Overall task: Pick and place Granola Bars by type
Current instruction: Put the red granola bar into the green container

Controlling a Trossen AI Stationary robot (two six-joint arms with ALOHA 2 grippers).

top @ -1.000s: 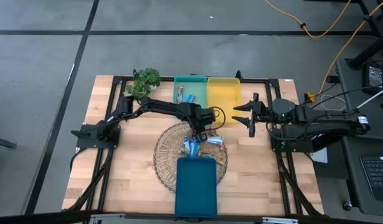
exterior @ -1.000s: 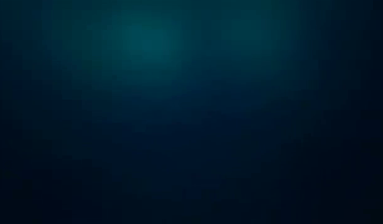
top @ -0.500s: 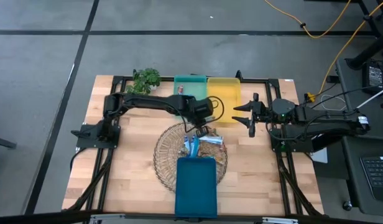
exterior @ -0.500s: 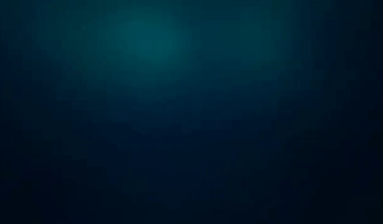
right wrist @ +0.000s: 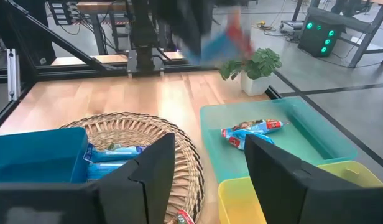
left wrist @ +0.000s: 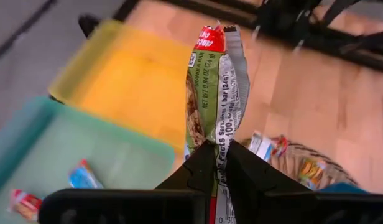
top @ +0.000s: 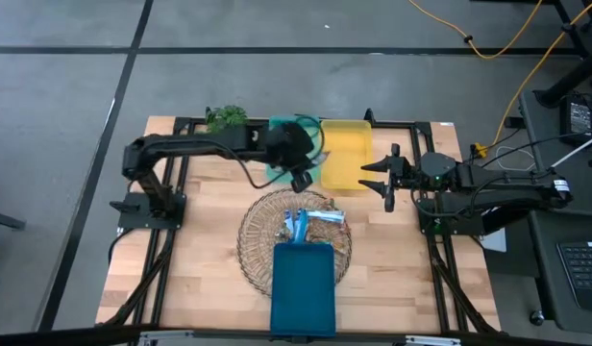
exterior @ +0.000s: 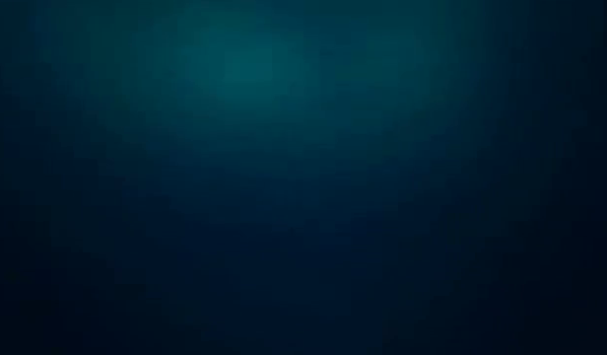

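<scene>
We have the left gripper (left wrist: 216,163) clamped on one granola bar (left wrist: 217,87) above the green tray (left wrist: 132,163)—two bars (left wrist: 84,176) lie there, more wait in the basket (top: 258,231); the right gripper (top: 390,180) waits open.

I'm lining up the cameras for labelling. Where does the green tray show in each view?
High view: green tray at the table's far edge, partly under the left tool, beside the yellow tray.
Low view: not visible; the picture is dark.
Left wrist view: lower left, behind the held granola bar.
Right wrist view: right of centre, bars inside.
Shared landmark: the yellow tray beside it.
The right tool waits, right of the trays.
</scene>
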